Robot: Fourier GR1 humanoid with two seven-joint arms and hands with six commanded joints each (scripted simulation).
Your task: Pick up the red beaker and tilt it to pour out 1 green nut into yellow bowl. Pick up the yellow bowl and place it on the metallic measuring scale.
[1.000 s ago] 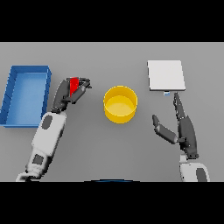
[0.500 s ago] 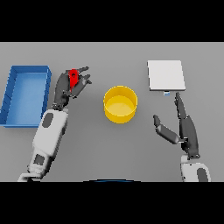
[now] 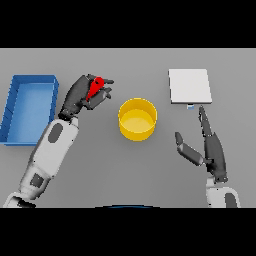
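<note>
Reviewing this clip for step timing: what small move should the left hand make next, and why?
Probably carry the red beaker rightward until it is over the yellow bowl. The left hand is curled round the beaker, but it is left of the bowl's rim, so tilting now would likely miss.

Bowl mid-table; tray far left (beaker between); scale right-rear

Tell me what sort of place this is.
Probably a lab-style test bench: a plain grey table holding a square metallic measuring scale, a round yellow bowl and a blue rectangular bin, with a small red beaker in the left hand.
</note>
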